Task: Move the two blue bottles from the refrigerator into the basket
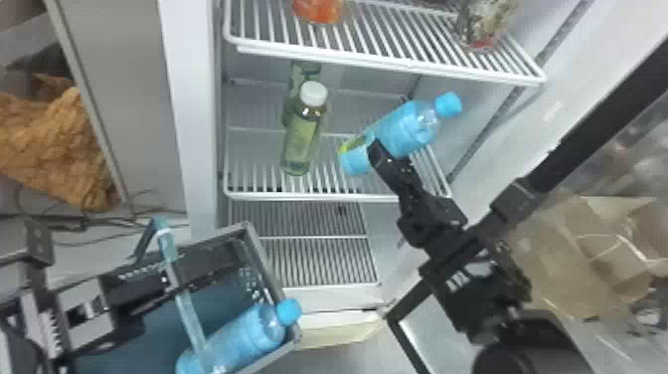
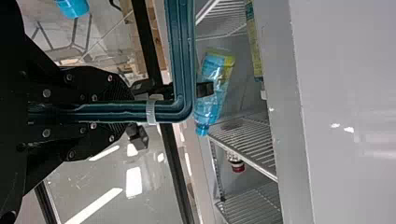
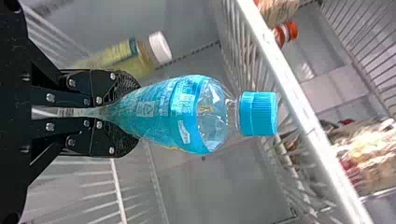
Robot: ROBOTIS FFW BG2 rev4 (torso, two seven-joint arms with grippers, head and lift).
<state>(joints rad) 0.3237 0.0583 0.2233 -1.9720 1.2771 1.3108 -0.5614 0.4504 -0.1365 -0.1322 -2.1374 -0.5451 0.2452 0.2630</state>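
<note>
My right gripper (image 1: 385, 154) is shut on a blue bottle (image 1: 412, 127), holding it tilted inside the refrigerator (image 1: 191, 124) above the middle shelf. In the right wrist view, the fingers of the right gripper (image 3: 122, 112) pinch the lower part of the bottle (image 3: 187, 114), its cap pointing away from them. At lower left, my left gripper (image 1: 166, 282) grips the teal handle (image 1: 186, 311) of the basket (image 1: 266, 266). The left wrist view has the left gripper (image 2: 119, 112) shut around that handle (image 2: 184, 56). Another blue bottle (image 1: 243, 338) lies in the basket.
Green bottles (image 1: 300, 141) stand on the middle shelf, left of the held bottle. The wire shelf above (image 1: 387, 45) carries an orange item (image 1: 318, 10) and a bag (image 1: 482, 30). A cardboard box (image 1: 586, 253) is at the right.
</note>
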